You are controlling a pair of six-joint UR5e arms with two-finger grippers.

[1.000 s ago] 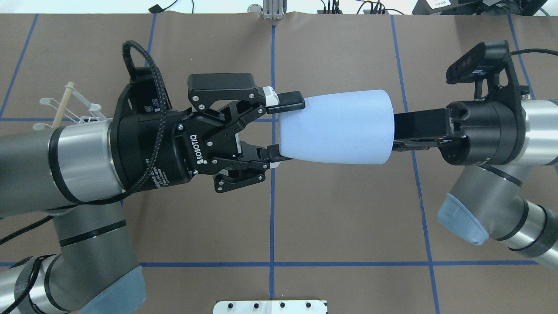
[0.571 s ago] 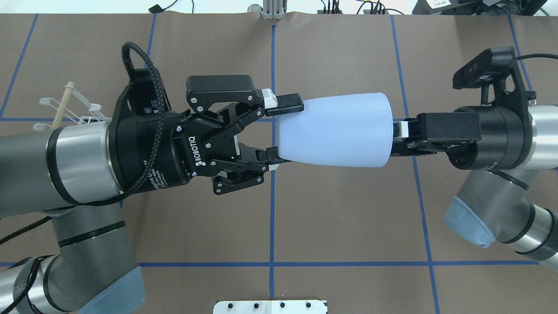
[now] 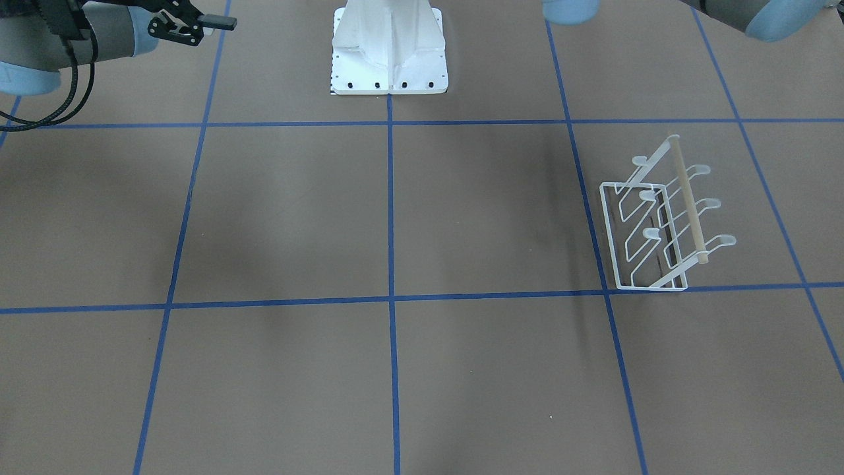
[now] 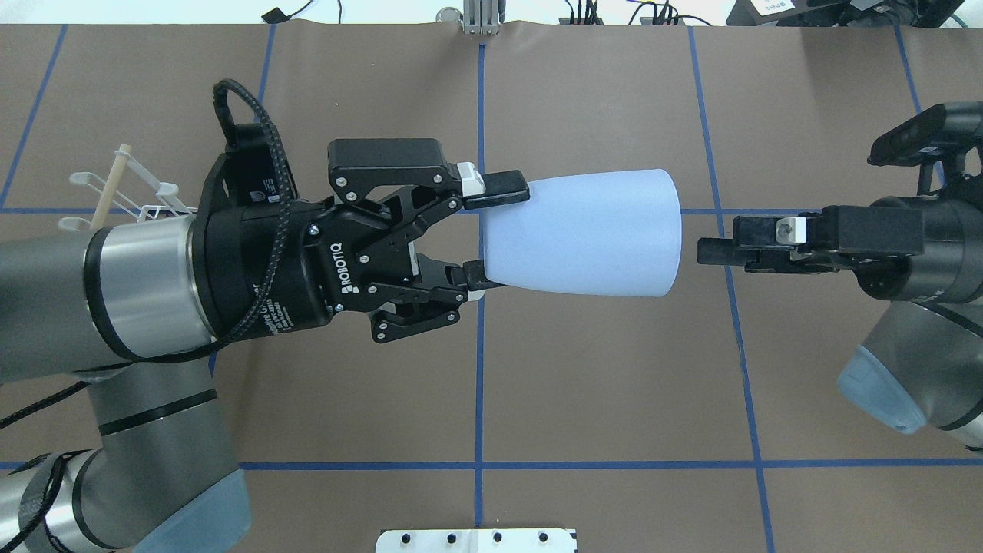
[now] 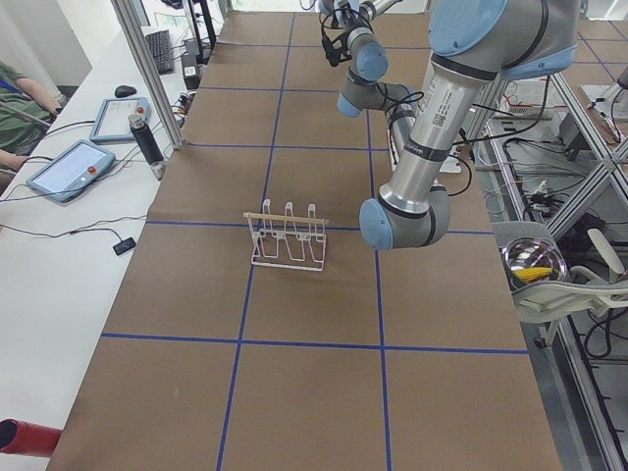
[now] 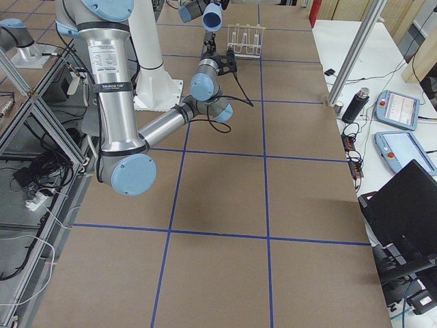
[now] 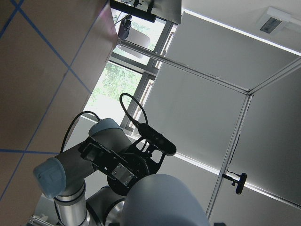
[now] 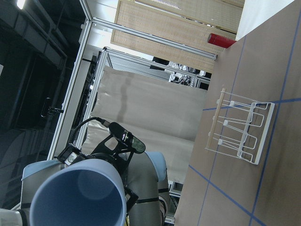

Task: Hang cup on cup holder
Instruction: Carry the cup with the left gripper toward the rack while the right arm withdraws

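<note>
Cup holder point(image 4: 161, 187): stands on the bench point(image 4: 614, 384) toward its left edge, partly hidden behind my left arm. Wooden rod point(image 4: 110, 190) along its top.
Left gripper point(image 4: 491, 230): "ROBOTIQ" in white on the black body; smaller print on the wrist collar too fine to read. Fingers clamped across the cup's narrow base.
Cup point(image 4: 584, 230): pale blue, held above mid-bench, lying sideways, wide mouth facing right.
Right gripper point(image 4: 710, 252): level with the mouth, just clear of the rim, touching nothing. Seen edge-on; my fingers are wide apart.
</note>
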